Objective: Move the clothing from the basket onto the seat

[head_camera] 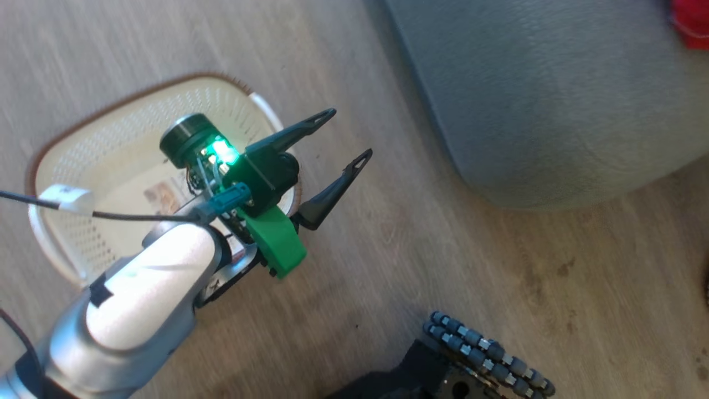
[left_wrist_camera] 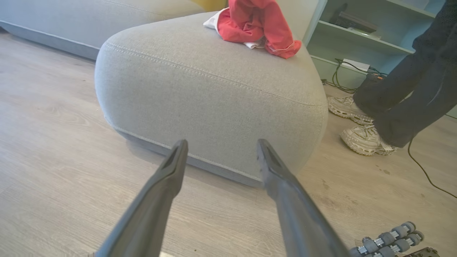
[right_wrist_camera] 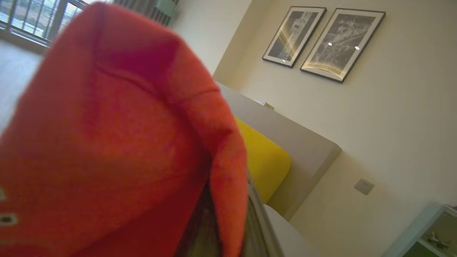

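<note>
The cream basket [head_camera: 83,160] sits on the floor at the left, its bottom showing a paper sticker and no cloth where my left arm does not hide it. My left gripper [head_camera: 349,136] hovers past the basket's right rim, open and holding nothing, pointing toward the grey seat [head_camera: 554,100]. On top of the seat [left_wrist_camera: 214,89] lies red clothing [left_wrist_camera: 257,25] with a white cloth piece [left_wrist_camera: 213,23] under it. A red garment [right_wrist_camera: 117,142] drapes close over my right gripper, which is shut on it; one grey finger [right_wrist_camera: 260,225] peeks out beside the fabric.
A person's legs and pale shoes [left_wrist_camera: 364,139] stand on the floor right of the seat, near cables and a shelf [left_wrist_camera: 360,35]. My wheeled base [head_camera: 487,354] is at the bottom. A yellow cushion [right_wrist_camera: 264,164] rests against the sofa back.
</note>
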Tool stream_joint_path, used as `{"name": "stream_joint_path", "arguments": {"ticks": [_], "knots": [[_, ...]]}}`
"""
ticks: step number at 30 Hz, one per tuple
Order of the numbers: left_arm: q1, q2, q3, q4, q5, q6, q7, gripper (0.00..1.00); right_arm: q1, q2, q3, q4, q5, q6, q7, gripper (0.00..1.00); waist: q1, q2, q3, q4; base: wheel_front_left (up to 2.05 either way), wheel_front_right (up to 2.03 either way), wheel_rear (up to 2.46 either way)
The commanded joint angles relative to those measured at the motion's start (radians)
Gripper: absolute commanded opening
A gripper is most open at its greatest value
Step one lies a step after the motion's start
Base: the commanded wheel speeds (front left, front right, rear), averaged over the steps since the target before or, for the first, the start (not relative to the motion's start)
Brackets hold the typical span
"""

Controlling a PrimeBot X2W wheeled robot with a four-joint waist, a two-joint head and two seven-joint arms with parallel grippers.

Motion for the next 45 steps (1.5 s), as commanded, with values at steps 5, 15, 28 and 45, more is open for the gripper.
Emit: {"name": "stream_joint_path", "arguments": {"ticks": [5, 15, 28, 45], "knots": [[-0.048, 0.031, 0.019, -0.068, 0.016, -0.004, 0.005, 1.0, -0.021, -0.06, -0.155, 0.028, -0.065, 0.0, 0.058, 0.0, -0.0002, 0.0, 0.096, 0.091, 0.0, 0.0, 0.0], [-0.062, 0.063, 0.013, -0.085, 0.02, -0.008, -0.009, 1.0, 0.071, 0.047, -0.395, 0.072, -0.145, 0.0, 0.108, 0.0, -0.0002, 0.0, 0.167, 0.159, 0.0, 0.0, 0.0], [-0.072, 0.054, 0.013, -0.065, 0.021, 0.0, -0.049, 1.0, 0.223, 0.133, -0.305, 0.26, -0.101, 0.0, -0.123, 1.0, -0.0002, 0.0, 0.11, 0.162, 0.0, 0.0, 0.0], [-0.041, -0.058, -0.003, 0.082, -0.024, 0.013, -0.147, 1.0, 0.464, 0.044, 0.028, 0.183, 0.09, 0.0, -0.245, 1.0, -0.0002, 0.0, -0.18, 0.211, 0.0, 0.0, 0.0]]}}
